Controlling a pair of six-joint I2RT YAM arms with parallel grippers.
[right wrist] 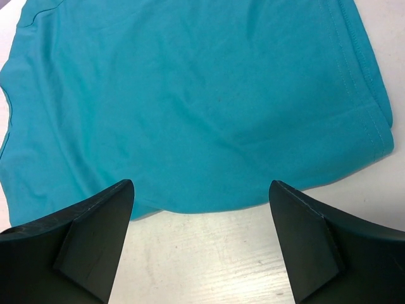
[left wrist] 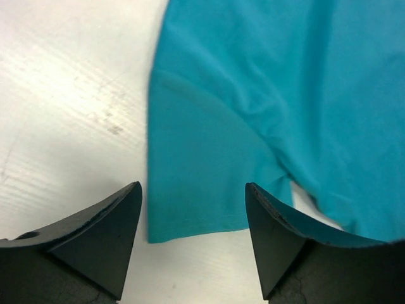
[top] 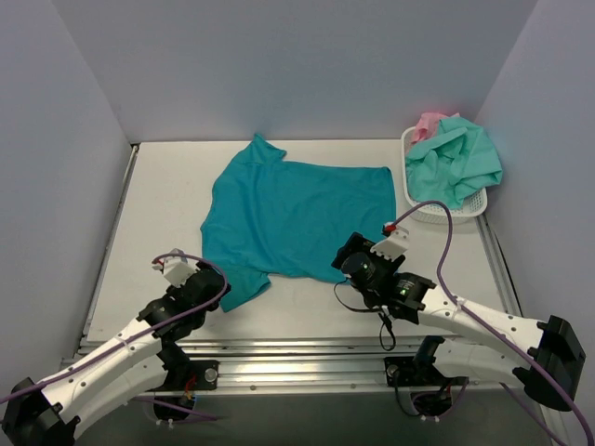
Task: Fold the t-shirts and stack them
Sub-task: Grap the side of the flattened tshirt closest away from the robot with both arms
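A deep teal-blue t-shirt (top: 293, 214) lies spread flat in the middle of the table, its near sleeve (top: 244, 283) pointing at my left arm. My left gripper (top: 206, 279) is open and empty just short of that sleeve; in the left wrist view the sleeve hem (left wrist: 202, 190) lies between my fingertips (left wrist: 193, 237). My right gripper (top: 351, 256) is open and empty at the shirt's near edge; in the right wrist view the shirt (right wrist: 202, 101) fills the frame above my fingertips (right wrist: 201, 240). A mint-green t-shirt (top: 456, 163) and a pink t-shirt (top: 429, 124) are heaped in the basket.
A white perforated basket (top: 446, 212) stands at the back right corner. Grey walls enclose the table on three sides. A metal rail (top: 297, 351) runs along the near edge by the arm bases.
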